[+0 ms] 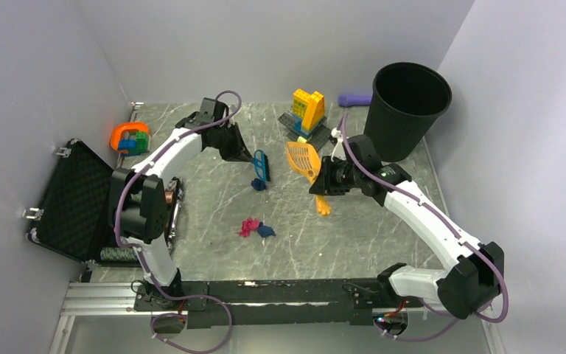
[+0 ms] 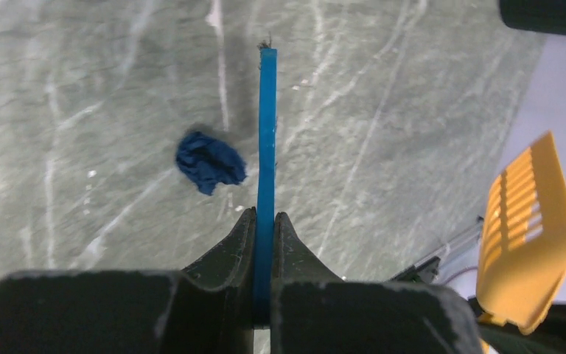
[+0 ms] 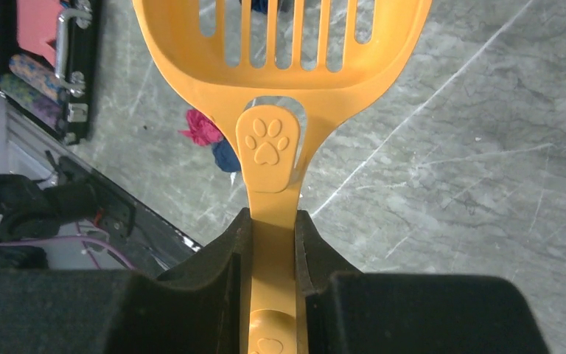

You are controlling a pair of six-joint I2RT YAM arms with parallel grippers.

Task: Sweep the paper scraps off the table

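Starting at the near edge, I am finding a small heap of scraps (image 1: 254,227), magenta and blue, lying on the table (image 1: 354,236) in front of the two bases, roughly midway between the arms. No tool is touching it.

Moving outward, the right claw (image 3: 269,221) is clamping the handle of an orange slotted scoop (image 3: 287,80), jaws pressed against both sides of the shaft. The scoop's head is pointing away from the bases. Its lip is hanging above the table.

A little farther and to the left, the left claw (image 2: 265,220) is gripping a blue brush (image 2: 267,133), jaws closed tight on its thin edge. One blue scrap (image 2: 210,162) is lying just beside the brush, on the side away from the scoop, apart from the near heap.

At the far right a black bin (image 1: 394,144) is standing upright. Its inside is showing only dark, so I cannot tell whether any scraps are in it. Bricks (image 1: 308,109) are sitting at the far middle, and an open case (image 1: 74,195) is lying on the table at its left edge.

My assessment: both tools are in hand, but the sweeping is unfinished. At least two deposits are remaining on the table, the lone blue scrap and the near heap. I am judging the lone scrap to be the one in hand, with the brush between it and the scoop; the near heap is needing a separate pass.
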